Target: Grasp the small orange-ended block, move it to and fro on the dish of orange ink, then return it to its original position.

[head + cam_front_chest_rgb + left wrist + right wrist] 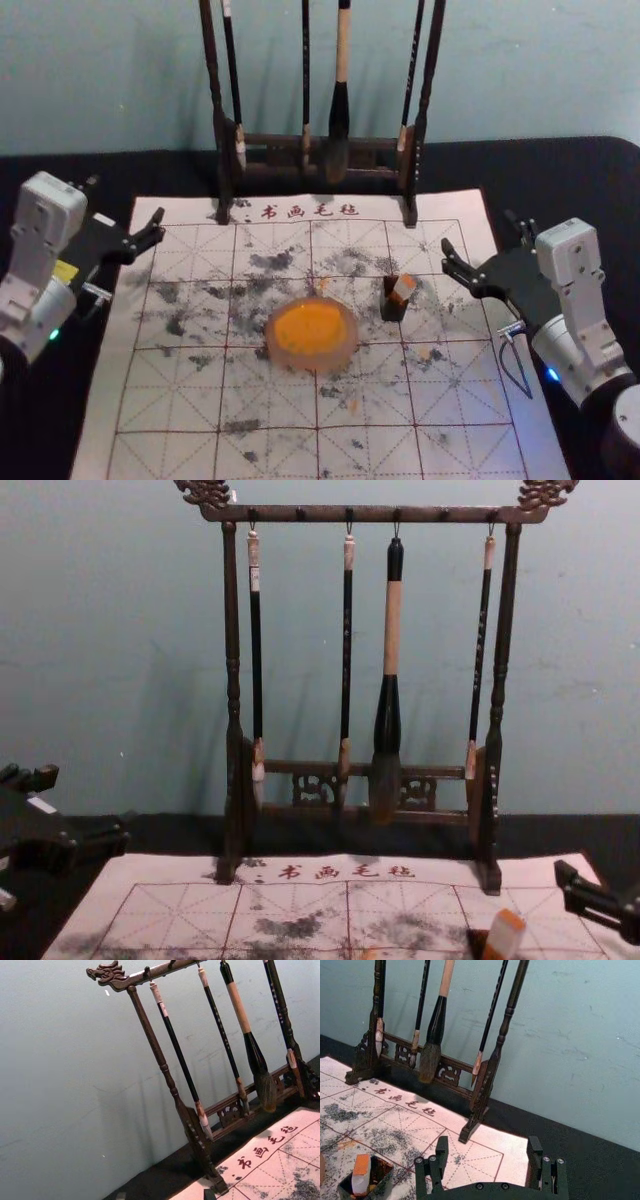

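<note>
"State the block's position."

"From where I'm standing: the orange-ended block (403, 288) is to the right of the dish (345, 357), slightly farther back. It sits tilted in a small dark holder (393, 310), orange end up. The dish contains orange ink (310, 327)."

"Grippers?"

"Two noted. Right gripper (479, 232): beyond the dish and well out to its right, jaws spread apart. Left gripper (126, 199): beyond the dish and well out to its left, also spread."

"Any legible writing?"

"One heading, in dark red on the gridded mat (455, 390) under the dish. It reads 书画毛毡 and runs along the mat's edge beyond the dish. The mat lies on a black surface (560, 165) and bears grey and black smudges all around the dish."

"Labels?"

"A brush rack (365, 514) stands beyond the dish with four brushes hanging. The leftmost brush (256, 650) has a white label (254, 578), and the left arm has a yellow label (65, 272). Print on both: too small to read. Same finding for the fine characters on the other shafts."
</note>
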